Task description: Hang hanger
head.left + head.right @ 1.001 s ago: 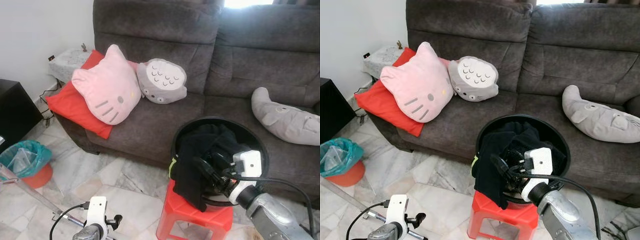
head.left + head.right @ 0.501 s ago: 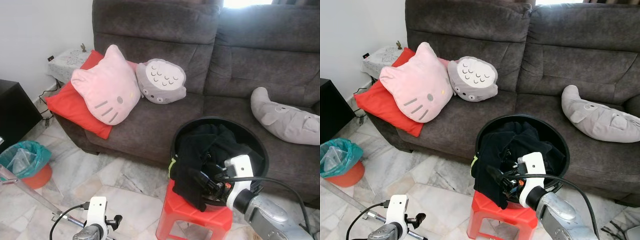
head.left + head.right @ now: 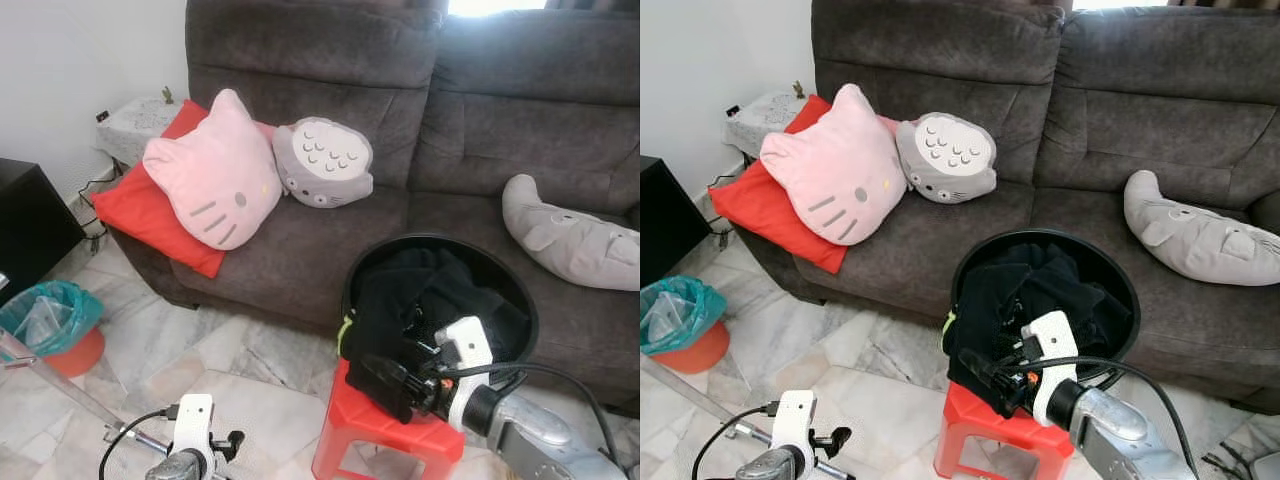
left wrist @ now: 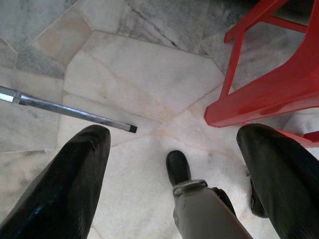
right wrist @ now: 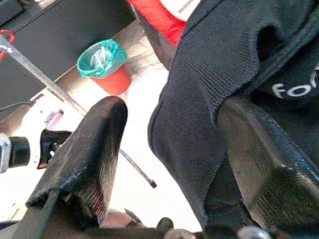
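Against black clothes [image 3: 395, 330], right gripper [image 3: 385, 378], fingers apart.

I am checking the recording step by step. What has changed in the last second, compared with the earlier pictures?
The right gripper has drawn back and down, from over the black basket to the black garment hanging over its near edge. Its fingers are open, with the hanging cloth between them, not yet gripped. The left gripper stays low over the floor, open. The red stool, basket and sofa cushions have not moved.
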Controlling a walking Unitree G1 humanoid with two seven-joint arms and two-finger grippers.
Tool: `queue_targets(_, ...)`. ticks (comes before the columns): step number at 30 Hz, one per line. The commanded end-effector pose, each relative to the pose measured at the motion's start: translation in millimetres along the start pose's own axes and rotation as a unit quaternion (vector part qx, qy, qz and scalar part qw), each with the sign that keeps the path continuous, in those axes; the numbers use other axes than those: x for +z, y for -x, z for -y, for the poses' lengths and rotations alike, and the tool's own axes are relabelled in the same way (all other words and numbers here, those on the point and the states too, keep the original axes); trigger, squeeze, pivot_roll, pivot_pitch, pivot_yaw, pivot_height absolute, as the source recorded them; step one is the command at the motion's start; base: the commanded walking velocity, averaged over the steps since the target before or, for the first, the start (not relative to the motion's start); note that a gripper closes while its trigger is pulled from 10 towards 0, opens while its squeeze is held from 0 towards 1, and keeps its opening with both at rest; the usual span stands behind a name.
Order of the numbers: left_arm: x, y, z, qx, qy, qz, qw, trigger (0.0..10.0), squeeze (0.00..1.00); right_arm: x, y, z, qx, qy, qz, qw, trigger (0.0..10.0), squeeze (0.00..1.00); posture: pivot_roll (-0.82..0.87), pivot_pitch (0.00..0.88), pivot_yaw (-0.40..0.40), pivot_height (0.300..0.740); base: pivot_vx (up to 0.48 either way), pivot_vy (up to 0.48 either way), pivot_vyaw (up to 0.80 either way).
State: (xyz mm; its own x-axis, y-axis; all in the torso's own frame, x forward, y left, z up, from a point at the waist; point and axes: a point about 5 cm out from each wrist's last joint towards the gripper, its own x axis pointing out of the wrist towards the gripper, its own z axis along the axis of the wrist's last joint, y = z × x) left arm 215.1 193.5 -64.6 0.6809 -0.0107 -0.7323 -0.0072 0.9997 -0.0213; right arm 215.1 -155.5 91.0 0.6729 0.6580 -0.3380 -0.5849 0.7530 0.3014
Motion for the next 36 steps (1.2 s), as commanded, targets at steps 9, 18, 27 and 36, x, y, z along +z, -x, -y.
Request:
queue_targets(9,-5,1.1,-2.6,0.005,0.001,-0.011,1.000,10.0,0.00,19,-2.3,1.2,0.037,0.046,0.022,0.998,10.0,0.00,-0.16,0.000,0.036,0.740,0.000,0.000,0.00)
queue_targets(18,-4,1.0,-2.4,0.006,0.003,-0.010,1.000,10.0,0.00,28,-8.8,3.2,0.085,0.079,0.024,0.993,10.0,0.00,-0.15,0.003,0.034,0.740,0.000,0.000,0.00)
queue_targets(27,-5,1.0,-2.5,0.008,0.005,-0.011,1.000,10.0,0.00,27,-9.9,-2.9,0.156,0.097,0.008,0.983,10.0,0.00,-0.15,0.004,0.034,0.740,0.000,0.000,0.00)
queue_targets(36,-7,1.5,-3.0,0.009,0.004,-0.014,1.000,10.0,0.00,25,-8.4,-2.1,0.183,0.114,-0.008,0.976,10.0,0.00,-0.15,0.002,0.035,0.740,0.000,0.000,0.00)
